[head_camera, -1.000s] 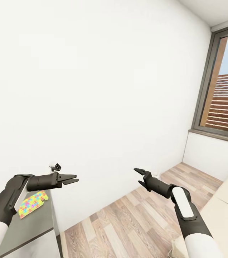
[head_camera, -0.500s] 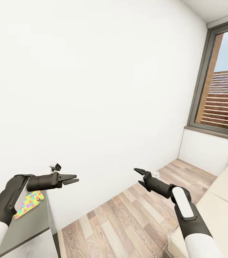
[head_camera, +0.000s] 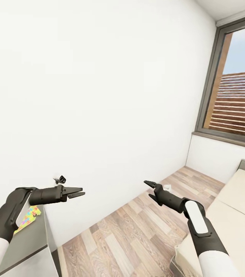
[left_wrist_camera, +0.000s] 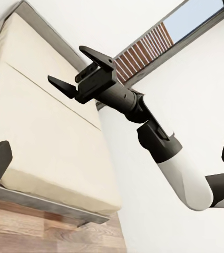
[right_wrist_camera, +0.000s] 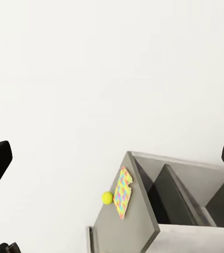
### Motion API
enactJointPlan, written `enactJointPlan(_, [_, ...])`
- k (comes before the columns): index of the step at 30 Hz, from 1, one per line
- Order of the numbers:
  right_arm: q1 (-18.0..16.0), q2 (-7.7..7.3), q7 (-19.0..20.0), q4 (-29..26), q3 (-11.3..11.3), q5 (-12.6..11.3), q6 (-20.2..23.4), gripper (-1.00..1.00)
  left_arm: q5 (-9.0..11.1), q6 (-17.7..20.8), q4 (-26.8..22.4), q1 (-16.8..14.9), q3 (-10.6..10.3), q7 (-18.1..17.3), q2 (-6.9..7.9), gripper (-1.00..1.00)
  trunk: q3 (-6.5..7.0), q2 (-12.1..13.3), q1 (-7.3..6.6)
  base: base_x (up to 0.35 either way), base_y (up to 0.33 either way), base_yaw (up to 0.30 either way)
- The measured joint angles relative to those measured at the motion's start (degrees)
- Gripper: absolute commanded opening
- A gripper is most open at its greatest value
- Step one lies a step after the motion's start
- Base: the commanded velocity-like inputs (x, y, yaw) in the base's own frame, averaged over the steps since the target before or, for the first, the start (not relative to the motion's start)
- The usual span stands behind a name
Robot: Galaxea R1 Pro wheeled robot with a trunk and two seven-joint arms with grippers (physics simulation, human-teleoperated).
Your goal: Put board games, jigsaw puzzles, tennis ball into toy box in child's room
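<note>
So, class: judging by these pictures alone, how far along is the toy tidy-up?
Nothing looks done. A jigsaw puzzle and the tennis ball lie on the grey table. In hand: nothing; the left gripper and right gripper are open. All toys remain; the bed lies at the right.

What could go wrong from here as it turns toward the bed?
1. The left hand hangs open beside the table; a swing of the base could clip its edge or sweep the puzzle off.
2. The ball sits near the table's edge by the puzzle and could roll off if bumped.
3. The right hand is low, and might brush the bed.
</note>
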Motion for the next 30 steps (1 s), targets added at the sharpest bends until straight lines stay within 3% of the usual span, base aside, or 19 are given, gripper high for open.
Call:
enactJointPlan(15, [0.0, -0.01, 0.0, 0.0, 0.0, 0.0, 0.0, 1.0, 0.0, 0.0, 0.0, 0.0, 0.0, 0.0, -0.03, 1.0, -1.22, 0.0, 0.0, 0.0, 0.0, -0.126])
enactJointPlan(22, [0.0, 0.03, 0.0, 0.0, 0.0, 0.1, 0.0, 1.0, 0.0, 0.0, 0.0, 0.0, 0.0, 0.0, -0.04, 1.0, -1.39, 0.0, 0.0, 0.0, 0.0, -0.054])
enactJointPlan(30, [0.0, -0.01, 0.0, 0.0, 0.0, 0.0, 0.0, 1.0, 0.0, 0.0, 0.0, 0.0, 0.0, 0.0, -0.09, 1.0, -1.42, 0.0, 0.0, 0.0, 0.0, -0.199])
